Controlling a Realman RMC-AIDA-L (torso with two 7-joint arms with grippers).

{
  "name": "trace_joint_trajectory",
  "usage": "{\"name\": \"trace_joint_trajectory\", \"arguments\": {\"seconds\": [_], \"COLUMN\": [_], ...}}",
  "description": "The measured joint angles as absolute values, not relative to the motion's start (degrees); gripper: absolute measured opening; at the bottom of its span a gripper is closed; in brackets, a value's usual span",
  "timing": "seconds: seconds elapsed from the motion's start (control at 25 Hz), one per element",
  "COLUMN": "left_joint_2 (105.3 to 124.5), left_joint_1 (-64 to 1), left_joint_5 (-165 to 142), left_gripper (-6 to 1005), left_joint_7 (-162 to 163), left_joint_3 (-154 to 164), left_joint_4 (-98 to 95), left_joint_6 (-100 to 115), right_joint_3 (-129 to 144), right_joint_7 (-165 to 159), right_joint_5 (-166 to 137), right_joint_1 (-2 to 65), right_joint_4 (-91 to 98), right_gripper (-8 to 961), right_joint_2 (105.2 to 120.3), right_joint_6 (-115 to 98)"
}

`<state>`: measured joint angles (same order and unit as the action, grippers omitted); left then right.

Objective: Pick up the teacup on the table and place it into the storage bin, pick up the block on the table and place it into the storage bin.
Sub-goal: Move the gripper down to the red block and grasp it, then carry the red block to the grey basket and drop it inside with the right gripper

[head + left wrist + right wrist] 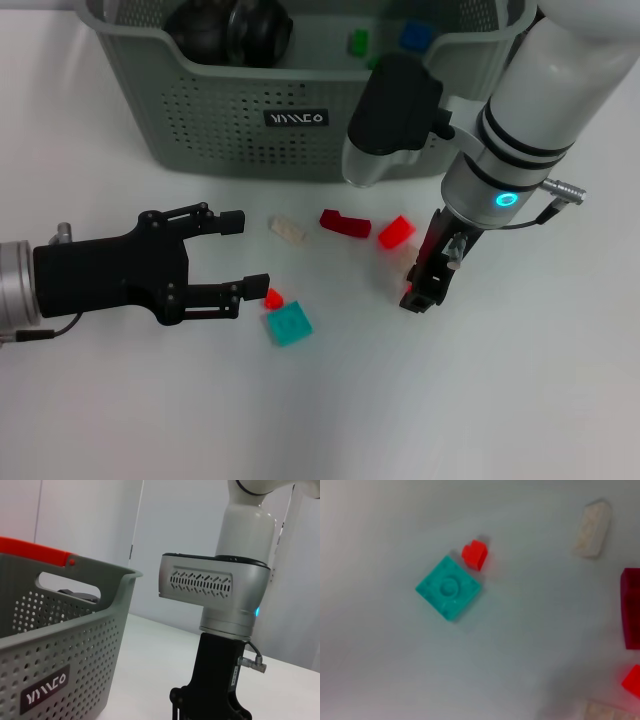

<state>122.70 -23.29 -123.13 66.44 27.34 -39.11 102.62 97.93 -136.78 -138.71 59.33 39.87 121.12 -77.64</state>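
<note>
The small red block (pixel 273 297) sits on the table (pixel 480 400), close beside the teal block (pixel 288 325), and it lies just ahead of the left gripper's (pixel 243 252) lower fingertip, right at the mouth of its wide-open, empty jaws. That makes the left arm plainly the nearer one. The teal square lies below and slightly beyond that fingertip, with no real long axis to line up on. Further out, the right gripper (pixel 420 290) hangs well apart past a cream piece (pixel 288 229), a dark red piece (pixel 345 223) and a bright red piece (pixel 396 231); its fingers are partly open. The storage bin (pixel 200 120) waits beyond.
</note>
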Motion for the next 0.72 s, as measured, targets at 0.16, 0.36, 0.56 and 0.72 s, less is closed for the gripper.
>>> {"name": "trace_joint_trajectory", "arguments": {"seconds": [0.16, 0.36, 0.56, 0.72], "left_joint_2": [122.70, 122.70, 122.76, 122.81], "left_joint_1": [-23.29, -23.28, -23.21, -23.10], "left_joint_5": [-123.13, -123.13, -123.13, -123.13], "left_gripper": [846, 846, 846, 845], "left_joint_7": [66.44, 66.44, 66.44, 66.45], "left_joint_3": [27.34, 27.31, 27.25, 27.24], "left_joint_4": [-39.11, -39.11, -39.11, -39.11], "left_joint_6": [102.59, 102.56, 102.54, 102.48], "right_joint_3": [98.16, 98.56, 100.20, 100.46], "right_joint_7": [-136.83, -136.94, -137.54, -137.61], "right_joint_5": [-138.85, -138.94, -138.95, -138.92], "right_joint_1": [59.41, 59.60, 59.77, 59.79], "right_joint_4": [39.95, 40.01, 40.07, 40.59], "right_gripper": [382, 306, 267, 242], "right_joint_2": [121.11, 121.11, 121.03, 121.01], "right_joint_6": [-77.60, -77.60, -77.61, -77.61]}}
